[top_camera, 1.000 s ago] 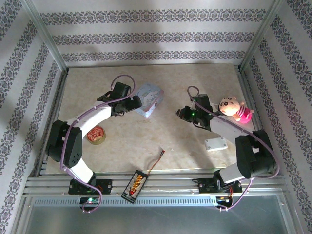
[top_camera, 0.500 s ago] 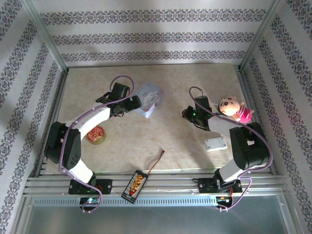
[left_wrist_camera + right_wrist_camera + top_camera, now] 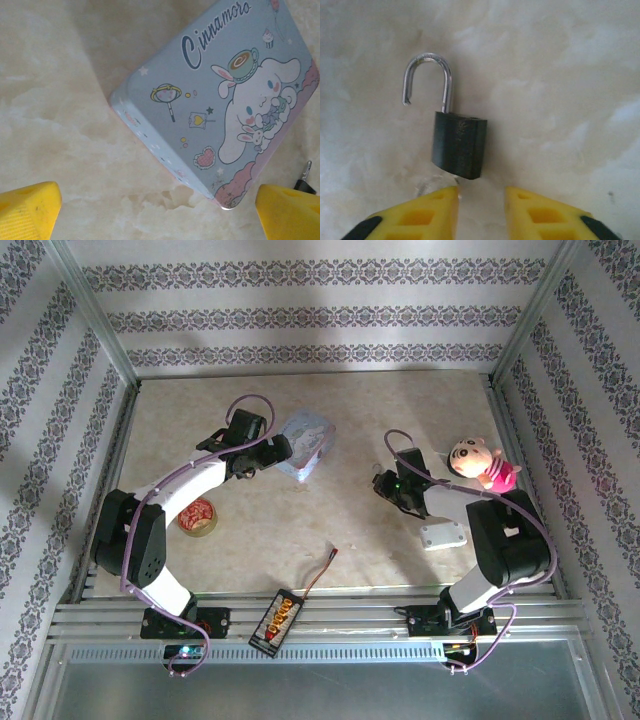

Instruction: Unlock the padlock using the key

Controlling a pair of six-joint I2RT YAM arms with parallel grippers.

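Top view, far left: a roll of tape [image 3: 198,516] with a red print lies flat on the pale marbled table [image 3: 350,405], beside the left arm's lower link. The left gripper [image 3: 266,453] sits well above the table, just beside the near-left edge of a pale-blue tin [image 3: 308,438]. In the left wrist view its jaws stand wide apart, one yellow fingertip [image 3: 27,210] in each bottom corner, with nothing between them but bare table. The tin [image 3: 225,100] lies flat ahead of them, turned at an angle, cartoon lid up. A small dark tip [image 3: 305,177] shows at the right edge, too little to tell what it is.

At the near edge, centre, a black board with orange plugs [image 3: 277,618] lies on the rail, and a thin wire [image 3: 322,568] runs from it up onto the table.

Right of centre, the right gripper [image 3: 383,483] is down near the table. In the right wrist view its jaws [image 3: 481,212] are a little apart and hold nothing. The padlock [image 3: 459,145] lies on the table just ahead of the fingertips, apart from them, dark body nearest, shackle [image 3: 427,80] pointing away. One shackle leg sits in the body and the other end hangs free. A shiny bit [image 3: 424,187] by the body's lower left corner is too blurred to identify.

Further right, a small white box [image 3: 443,535] lies by the right arm, with a pink plush toy [image 3: 482,463] beyond it
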